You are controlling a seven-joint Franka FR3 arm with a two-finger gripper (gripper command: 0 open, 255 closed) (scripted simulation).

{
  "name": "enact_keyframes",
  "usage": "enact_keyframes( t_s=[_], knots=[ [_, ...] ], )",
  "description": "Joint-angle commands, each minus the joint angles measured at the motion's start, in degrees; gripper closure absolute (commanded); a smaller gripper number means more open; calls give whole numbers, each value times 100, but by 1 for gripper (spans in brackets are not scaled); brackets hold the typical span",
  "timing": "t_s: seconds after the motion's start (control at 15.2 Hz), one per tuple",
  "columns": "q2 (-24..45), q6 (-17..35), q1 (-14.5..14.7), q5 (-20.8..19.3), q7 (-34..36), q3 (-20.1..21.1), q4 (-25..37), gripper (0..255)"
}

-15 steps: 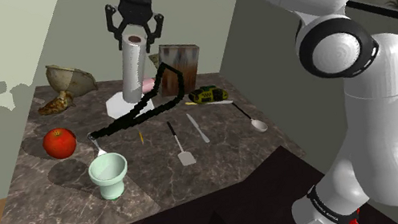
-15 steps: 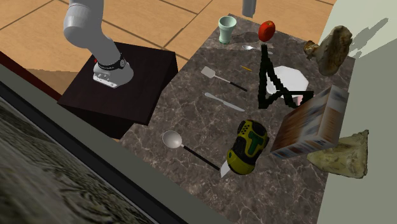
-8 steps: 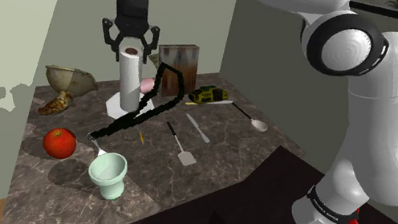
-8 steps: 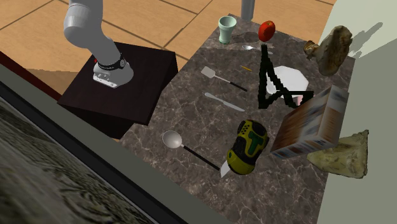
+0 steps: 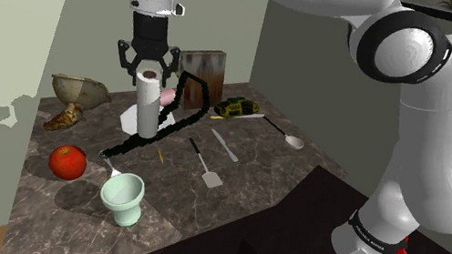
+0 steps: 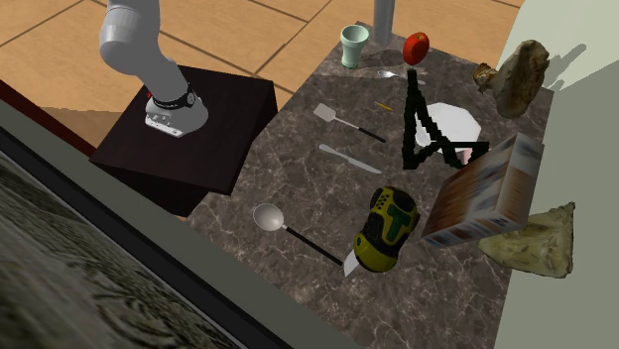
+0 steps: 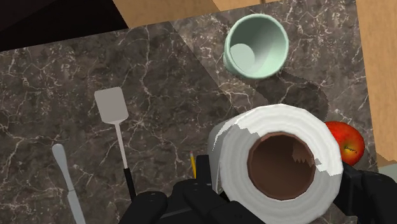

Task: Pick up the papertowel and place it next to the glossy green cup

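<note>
My gripper [image 5: 148,61] is shut on the top of a white paper towel roll [image 5: 149,105], which hangs upright over the dark marble table [image 5: 93,233]. The roll's lower end is above the black jointed tripod [image 5: 160,129]. The pale green cup [image 5: 123,198] stands near the table's front left in the shoulder view, apart from the roll. In the wrist view the roll [image 7: 280,165] sits clasped between the fingers [image 7: 205,173], with the cup [image 7: 256,46] beyond it. In the second exterior view the roll's lower end [image 6: 383,12] hangs between the cup [image 6: 354,45] and the apple [image 6: 416,46].
A red apple [image 5: 67,160] lies left of the roll. A white plate [image 5: 133,119], brown box [image 5: 205,74], yellow-green tool [image 5: 237,108] and stones [image 5: 75,87] stand behind. Spatula [image 5: 204,161], knife [image 5: 225,145] and spoon [image 5: 285,134] lie to the right.
The gripper has carried the roll lower, almost straight down. More of the roll shows in the second exterior view.
</note>
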Motion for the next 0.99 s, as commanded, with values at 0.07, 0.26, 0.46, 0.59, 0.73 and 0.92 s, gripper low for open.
enact_keyframes(
  t_s=[0.07, 0.26, 0.46, 0.59, 0.73, 0.92],
  knots=[
    [-42, 258, -7, 6, -35, -4, -299, 255],
    [-69, 502, -9, 12, -65, -5, -572, 255],
    [-79, 736, -10, 18, -93, -6, -817, 255],
    [-77, 888, -11, 21, -111, -7, -968, 255],
    [-69, 1036, -11, 25, -129, -8, -1109, 255],
    [-45, 1252, -11, 30, -155, -8, -1304, 255]
  ],
)
